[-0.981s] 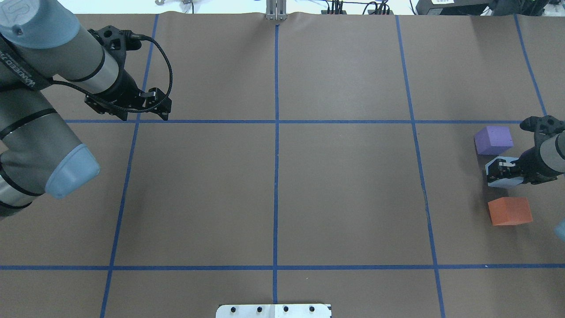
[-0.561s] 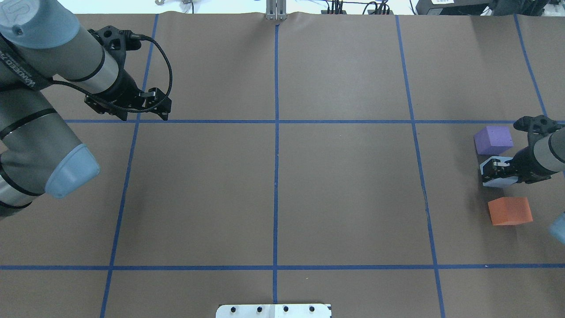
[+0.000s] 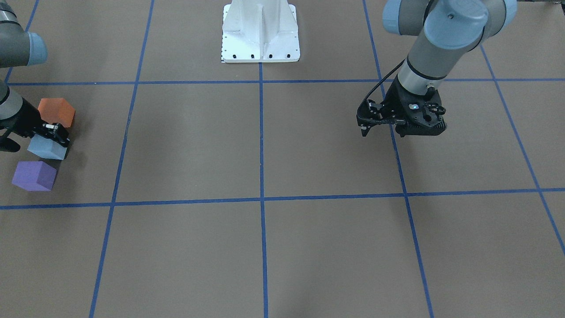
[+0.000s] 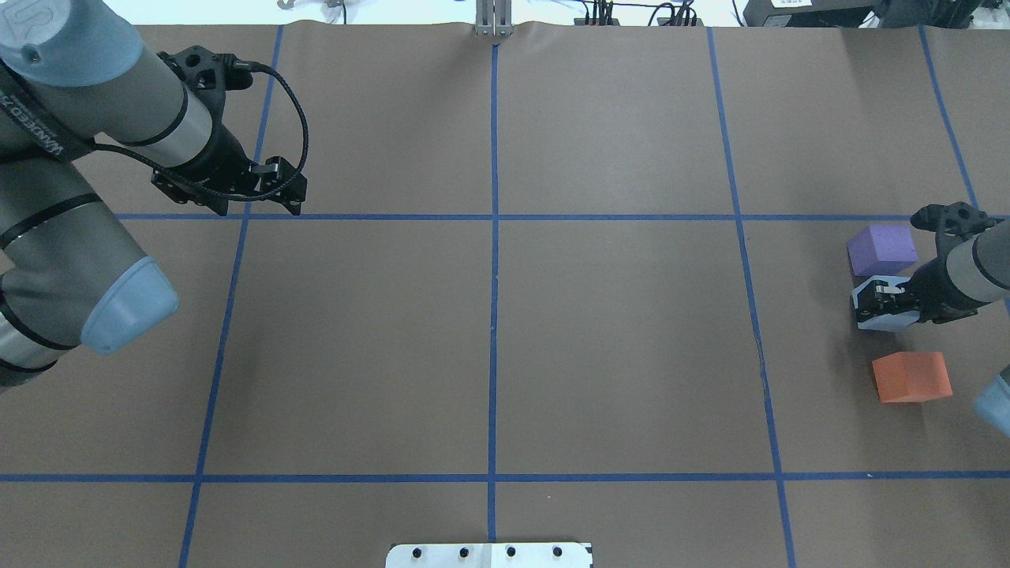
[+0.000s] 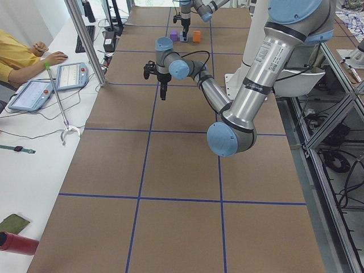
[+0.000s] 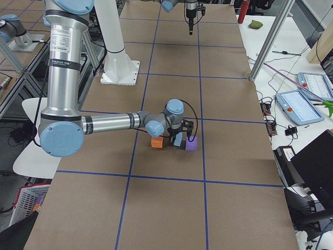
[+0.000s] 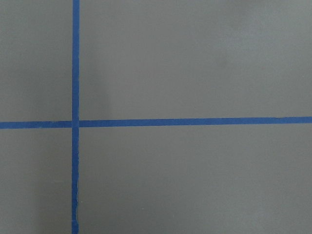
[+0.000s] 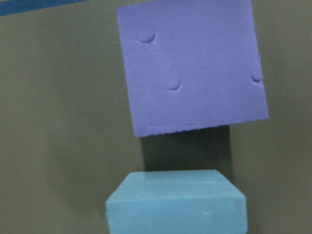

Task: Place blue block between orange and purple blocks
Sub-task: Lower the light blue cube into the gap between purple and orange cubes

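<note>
Left gripper hangs far off at 9 o'clock of the blocks, above a crossing of the blue tape lines. Its fingers are wide apart, and I judge it has no part in the coming move. Across the overhead view, near the right edge, the right gripper is clamped on the blue block, so that arm is plainly the nearer one. What I watch is the row. The purple block sits at 12 o'clock of the blue one, just beside it. The orange block lies at about 5 o'clock with a wider gap. The blue block is thus in the slot between them, crowding the purple side. I'd judge the next move needs a slight shift toward 6 o'clock before letting go. Whether the block rests on the table I cannot tell.
</note>
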{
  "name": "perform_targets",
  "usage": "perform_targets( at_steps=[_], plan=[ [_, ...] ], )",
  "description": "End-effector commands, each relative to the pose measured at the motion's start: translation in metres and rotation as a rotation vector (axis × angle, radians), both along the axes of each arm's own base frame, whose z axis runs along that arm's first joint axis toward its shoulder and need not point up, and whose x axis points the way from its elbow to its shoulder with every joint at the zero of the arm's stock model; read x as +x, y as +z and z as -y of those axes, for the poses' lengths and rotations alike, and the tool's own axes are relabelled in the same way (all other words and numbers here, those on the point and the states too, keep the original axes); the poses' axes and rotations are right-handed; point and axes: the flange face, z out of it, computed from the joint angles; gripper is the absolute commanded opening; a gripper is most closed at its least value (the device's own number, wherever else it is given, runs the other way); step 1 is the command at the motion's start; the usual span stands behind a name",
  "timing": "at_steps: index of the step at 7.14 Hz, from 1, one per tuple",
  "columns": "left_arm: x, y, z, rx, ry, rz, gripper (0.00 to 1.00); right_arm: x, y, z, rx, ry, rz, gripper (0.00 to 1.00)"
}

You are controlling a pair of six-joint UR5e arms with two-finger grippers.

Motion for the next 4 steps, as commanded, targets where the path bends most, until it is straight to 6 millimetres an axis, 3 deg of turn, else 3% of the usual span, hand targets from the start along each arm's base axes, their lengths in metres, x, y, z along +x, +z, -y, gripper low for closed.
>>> perform_targets(
  at_steps=[1,4],
  plan=[
    [-0.0007,-0.0017,-0.0009,0.003,0.000,-0.003,1.00,0.0039,0.0032,-0.0043,0.010,-0.001,0.012,0.00],
    [-0.0010,-0.0022,-0.0013,0.002,0.001,-0.004,1.00,0.0040,0.0064,-0.0044,0.005,-0.001,0.008,0.00]
  ],
)
